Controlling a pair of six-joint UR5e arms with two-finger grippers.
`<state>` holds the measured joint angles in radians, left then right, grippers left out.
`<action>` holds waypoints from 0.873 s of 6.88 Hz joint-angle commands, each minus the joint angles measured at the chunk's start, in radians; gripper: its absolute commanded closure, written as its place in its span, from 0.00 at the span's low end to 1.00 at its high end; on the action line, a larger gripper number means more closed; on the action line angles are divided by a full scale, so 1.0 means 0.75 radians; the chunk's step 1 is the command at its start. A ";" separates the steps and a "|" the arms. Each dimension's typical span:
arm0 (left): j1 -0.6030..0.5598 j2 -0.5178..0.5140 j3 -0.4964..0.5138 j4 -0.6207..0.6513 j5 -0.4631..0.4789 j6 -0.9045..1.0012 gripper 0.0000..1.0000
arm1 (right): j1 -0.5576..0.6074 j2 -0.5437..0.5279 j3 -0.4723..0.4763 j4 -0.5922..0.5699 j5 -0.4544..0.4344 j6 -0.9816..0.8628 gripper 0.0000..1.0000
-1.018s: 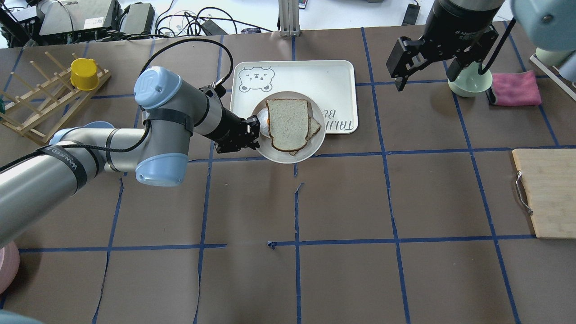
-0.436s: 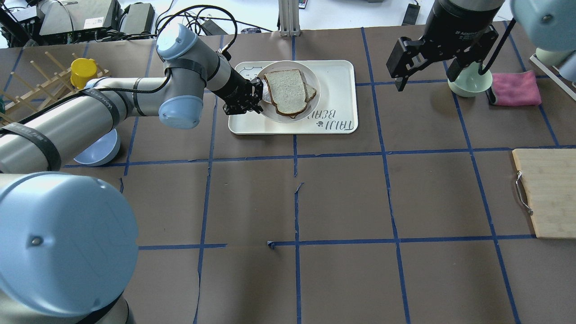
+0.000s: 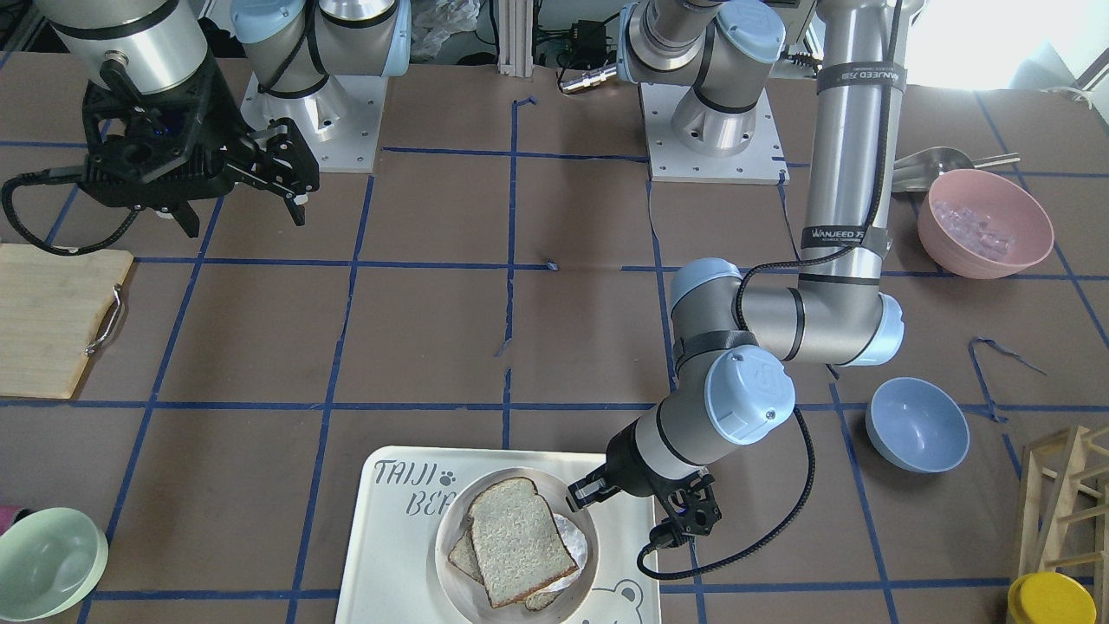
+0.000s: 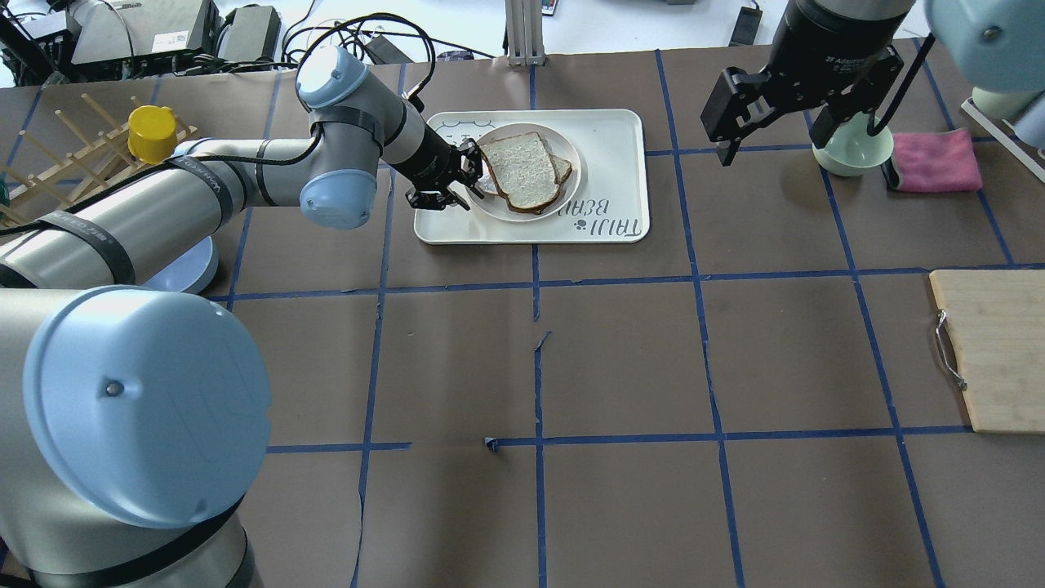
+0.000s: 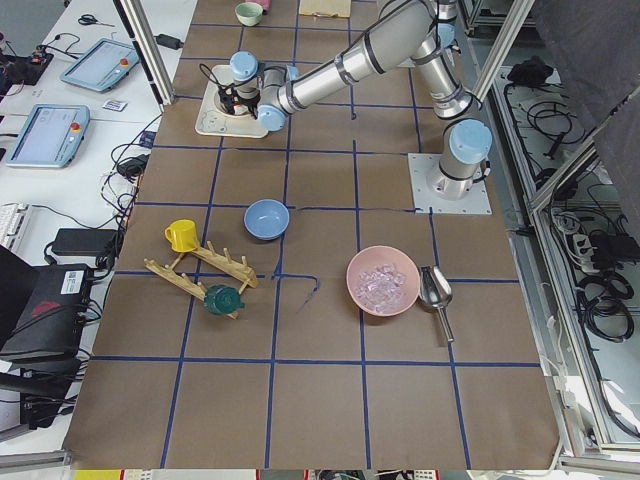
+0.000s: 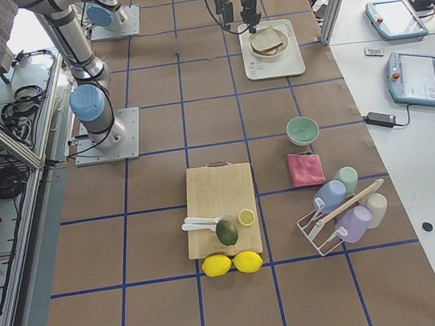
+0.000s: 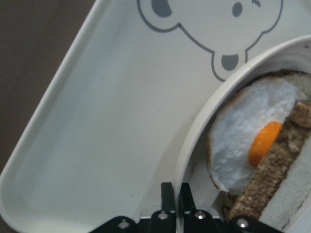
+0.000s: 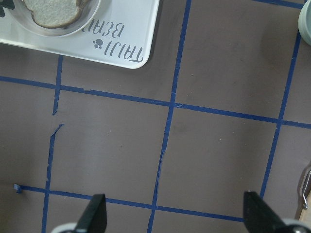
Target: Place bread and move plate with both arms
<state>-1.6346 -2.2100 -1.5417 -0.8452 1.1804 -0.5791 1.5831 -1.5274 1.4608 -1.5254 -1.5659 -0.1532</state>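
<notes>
left hand (image 7: pixel 175 196) has its jaws pinched almost shut on the rim of the plate (image 4: pixel 531 127), one finger inside the rim and one outside; an edge grip makes sense because the plate is shallow and the food leaves no other purchase

the bread (image 4: pixel 522 171) lies flat on top of the stack on the plate; fried egg (image 7: pixel 243 141) sits under it and a second slice (image 4: pixel 564 167) pokes out on the far side from the hand; the plate looks level, which I'd say is what stops the stack sliding

plate sits inside the tray (image 4: pixel 612 139), around the middle; can't tell whether it's resting on the tray or just above it

right hand (image 4: pixel 770 145) is spread wide with nothing in it, hanging high over the tabletop (image 4: pixel 620 359), well clear of the tray; likely parked to stay out of the left arm's way

vs 1.0 s ago: the plate hung over the tray's near edge, partly above the tabletop; by 0.4 s ago it was over the tray's middle; now it's at about the same spot but looks smaller from overhead, so probably lower; right hand hasn't shifted
</notes>
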 commanded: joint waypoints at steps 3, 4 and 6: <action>-0.025 0.425 0.012 -0.650 0.132 0.213 0.00 | 0.000 -0.003 0.001 -0.036 0.000 0.014 0.00; -0.025 0.562 0.010 -0.851 0.282 0.319 0.00 | 0.000 -0.003 0.001 -0.036 0.000 0.014 0.00; -0.017 0.802 0.012 -1.096 0.434 0.566 0.00 | 0.002 -0.005 0.001 -0.032 0.000 0.014 0.00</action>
<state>-1.6511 -1.7129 -1.5342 -1.5675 1.4262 -0.2557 1.5840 -1.5304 1.4619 -1.5514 -1.5654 -0.1427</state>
